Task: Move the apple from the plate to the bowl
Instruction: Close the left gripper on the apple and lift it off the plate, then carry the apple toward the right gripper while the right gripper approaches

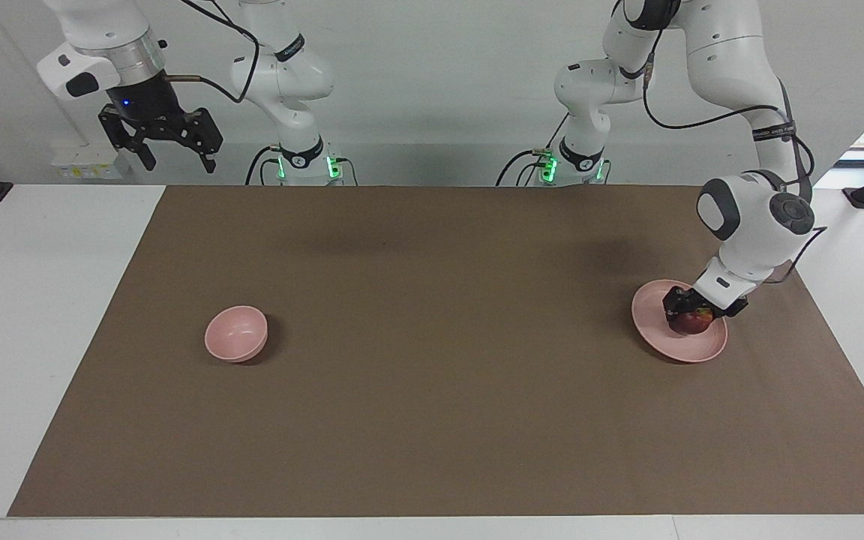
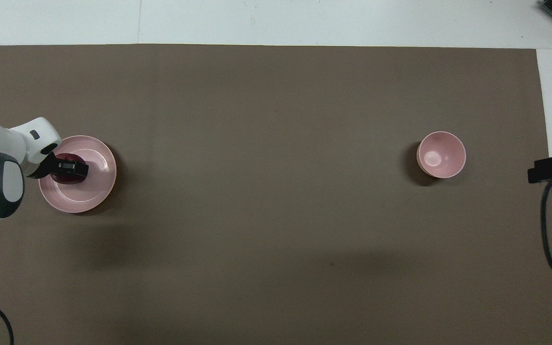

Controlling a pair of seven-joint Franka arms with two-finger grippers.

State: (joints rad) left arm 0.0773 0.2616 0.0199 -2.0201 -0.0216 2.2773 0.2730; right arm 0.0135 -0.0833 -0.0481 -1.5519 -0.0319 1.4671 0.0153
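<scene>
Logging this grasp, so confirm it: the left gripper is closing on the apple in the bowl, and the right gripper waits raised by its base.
One thing is wrong: the apple sits on the plate, not in the bowl, as the facing view shows. The left gripper is closing on it there, and the right gripper does wait raised by its base.

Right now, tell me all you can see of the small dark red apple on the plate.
The small, round, dark red apple sits on the flat pale pink plate at the left arm's end of the table, not yet lifted. The left gripper is closing on it from above, covering most of its top, so only its lower sides show.
</scene>
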